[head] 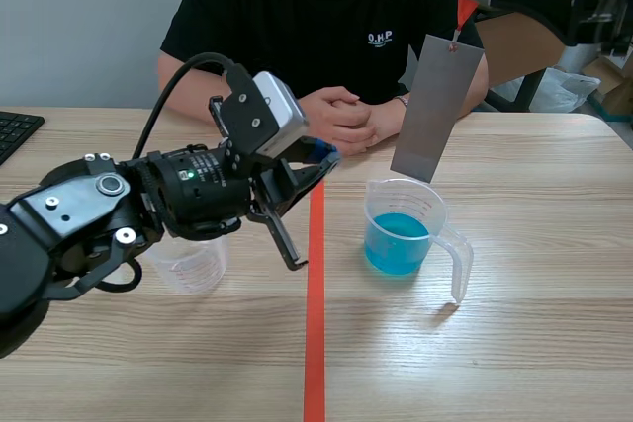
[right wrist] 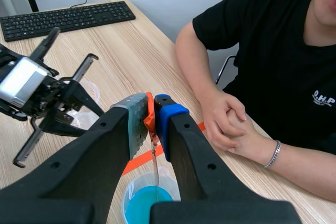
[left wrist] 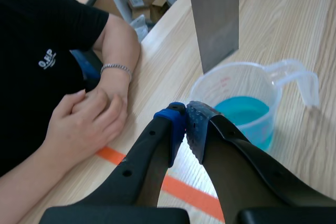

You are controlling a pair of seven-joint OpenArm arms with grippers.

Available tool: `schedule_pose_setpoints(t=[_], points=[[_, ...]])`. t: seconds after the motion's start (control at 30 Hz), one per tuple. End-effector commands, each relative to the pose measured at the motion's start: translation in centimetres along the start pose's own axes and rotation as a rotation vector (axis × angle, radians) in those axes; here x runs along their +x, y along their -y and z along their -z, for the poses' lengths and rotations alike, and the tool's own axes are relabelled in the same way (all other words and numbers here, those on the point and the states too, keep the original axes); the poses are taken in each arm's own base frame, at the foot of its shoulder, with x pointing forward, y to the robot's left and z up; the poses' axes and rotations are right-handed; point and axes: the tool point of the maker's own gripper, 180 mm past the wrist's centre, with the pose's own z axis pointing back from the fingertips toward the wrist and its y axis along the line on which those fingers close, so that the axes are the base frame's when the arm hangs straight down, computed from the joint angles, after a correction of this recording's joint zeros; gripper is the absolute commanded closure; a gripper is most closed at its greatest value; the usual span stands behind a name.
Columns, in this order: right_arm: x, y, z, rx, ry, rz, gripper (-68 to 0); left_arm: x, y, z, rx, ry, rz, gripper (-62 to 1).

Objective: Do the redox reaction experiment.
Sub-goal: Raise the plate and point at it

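A clear, empty plastic cup (head: 188,266) sat under our left arm. Just ahead, our left gripper (head: 318,159) hung pinched on nothing over mid-table. Toward the table's right edge stood the transparent, handled measuring cup (head: 441,222) of blue liquid (head: 396,242). Our right gripper (right wrist: 152,110) clamped an orange tag (right wrist: 148,121), dangling the flat, dull-grey metal sheet (head: 435,106) over its far rim. We judged it best lowered slowly and plumb, clear of the wall.
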Motion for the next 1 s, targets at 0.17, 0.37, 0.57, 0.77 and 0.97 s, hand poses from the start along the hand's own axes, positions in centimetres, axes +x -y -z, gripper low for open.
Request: schedule_pose_setpoints(t=[0.17, 0.37, 0.57, 0.77, 0.97], points=[[1.2, -0.1, -0.2, 0.008, 0.026, -0.03, -1.5, 1.2, -0.9, 2.5, 0.023, 0.043, 0.036, -4.4], [1.2, -0.1, -0.2, 0.008, 0.026, -0.03, -1.5, 1.3, -0.4, 3.7, 0.004, 0.051, 0.046, -4.4], [1.2, -0.1, -0.2, 0.008, 0.026, -0.03, -1.5, 1.2, 0.6, 4.6, -0.02, 0.06, 0.066, -4.4], [1.2, -0.1, -0.2, 0.008, 0.026, -0.03, -1.5, 1.3, 1.1, 4.9, -0.029, 0.058, 0.083, -4.4], [1.2, -0.1, -0.2, 0.008, 0.026, -0.03, -1.5, 0.8, 1.2, 5.0, -0.032, 0.025, 0.093, -4.4]])
